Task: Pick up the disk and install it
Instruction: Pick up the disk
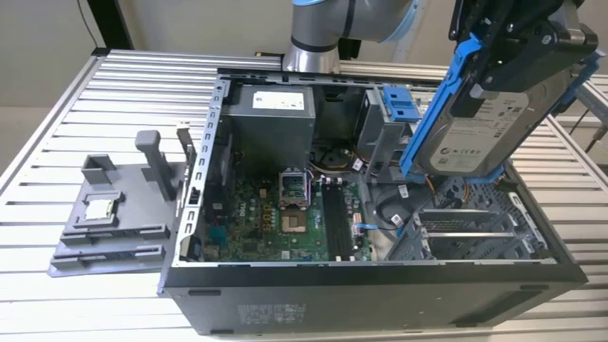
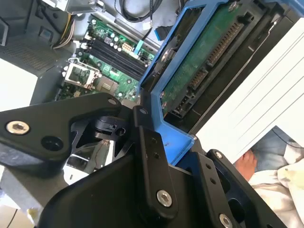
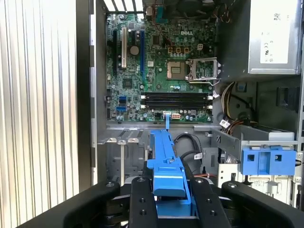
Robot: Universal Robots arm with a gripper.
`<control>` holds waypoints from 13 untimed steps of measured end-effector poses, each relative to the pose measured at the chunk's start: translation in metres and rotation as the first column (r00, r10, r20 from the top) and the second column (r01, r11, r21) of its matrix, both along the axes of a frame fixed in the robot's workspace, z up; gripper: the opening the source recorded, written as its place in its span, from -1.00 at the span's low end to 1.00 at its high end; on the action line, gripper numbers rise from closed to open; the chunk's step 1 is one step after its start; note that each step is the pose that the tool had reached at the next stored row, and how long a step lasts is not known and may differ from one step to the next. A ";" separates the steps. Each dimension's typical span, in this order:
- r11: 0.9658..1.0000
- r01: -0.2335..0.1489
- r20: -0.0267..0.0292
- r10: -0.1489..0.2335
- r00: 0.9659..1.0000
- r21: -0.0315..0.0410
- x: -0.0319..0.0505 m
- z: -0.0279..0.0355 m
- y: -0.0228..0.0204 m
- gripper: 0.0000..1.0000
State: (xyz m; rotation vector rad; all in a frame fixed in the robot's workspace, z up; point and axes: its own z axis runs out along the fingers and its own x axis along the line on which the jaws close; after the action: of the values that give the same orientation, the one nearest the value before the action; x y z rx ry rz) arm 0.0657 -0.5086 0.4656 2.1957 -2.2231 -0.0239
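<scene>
Disk (image 1: 480, 135): smooth silver-grey metal shell w/ matt white paper label, thin blue plastic rails (image 1: 428, 121) w/ slight sheen, and a green circuit board (image 2: 204, 52) on its underside in the second wrist view. Gripper (image 3: 171, 202) is matt black, plastic or coated metal, w/ shiny metal screw heads. PC case (image 1: 380, 303) is matt dark-grey sheet metal outside, dull bare steel inside; motherboard (image 1: 275, 214) glossy green; table (image 1: 57, 306) ribbed pale aluminium w/ soft sheen; fixture (image 1: 114, 228) matt grey plastic.

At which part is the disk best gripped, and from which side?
At its upper short end, from above, as the gripper holds the disk now. Its broad flat faces probably give a firm pinch, and the lower end hangs free over the computer case.
</scene>
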 end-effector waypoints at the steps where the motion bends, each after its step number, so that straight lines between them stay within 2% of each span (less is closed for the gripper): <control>1: 1.000 0.000 0.000 0.000 1.000 0.000 0.0000 -0.0001 0.0000 -1.00; 8: 1.000 0.000 0.001 0.000 1.000 0.000 0.0006 -0.0017 -0.0010 -1.00; 13: 1.000 0.000 0.008 0.000 1.000 0.000 0.0009 -0.0052 -0.0038 -1.00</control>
State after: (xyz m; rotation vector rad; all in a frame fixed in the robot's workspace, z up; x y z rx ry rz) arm 0.0666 -0.5124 0.4604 2.1997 -2.2270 -0.0153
